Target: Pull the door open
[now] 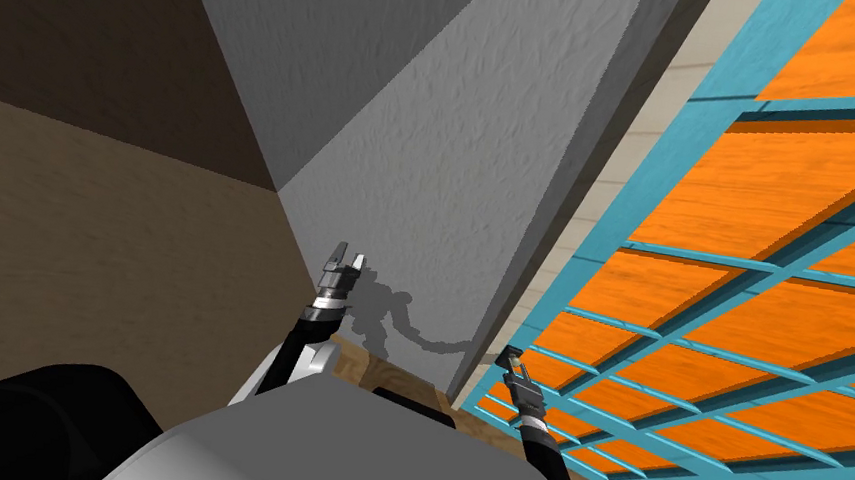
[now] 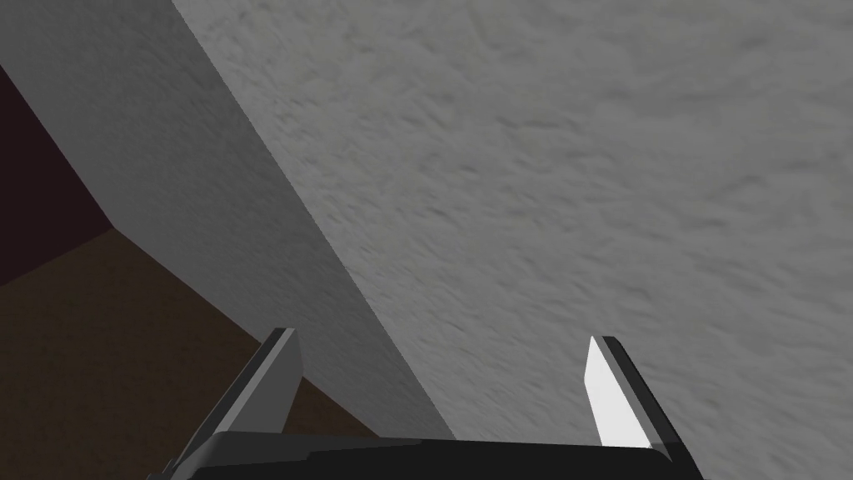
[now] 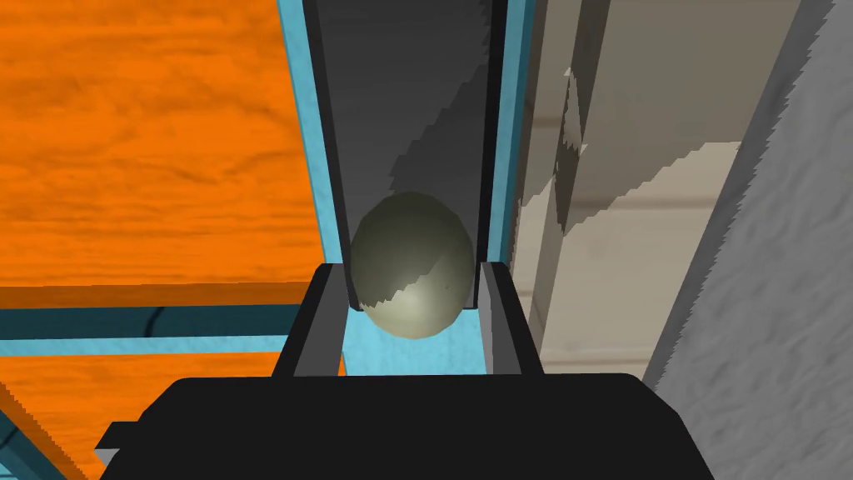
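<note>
the right gripper [image 3: 412, 279] is closed on the door's knob [image 3: 408, 250], a rounded, dull grey-green knob held between its two fingers [image 3: 326, 321], each pressing one side of it. beyond the gripper the knob sits on a dark grey strip [image 3: 400, 100] edged in teal, at the edge of the door [image 3: 150, 150]. the door's orange wood-grain panels are set in a grid of teal bars and spread away to one side of the gripper. on the other side lie a pale beige door frame [image 3: 600, 250] and a rough grey wall [image 3: 775, 292]. the left gripper [image 2: 446, 335] is held up close to the same grey wall, well apart from the door, its fingers spread wide with nothing between them.
</note>
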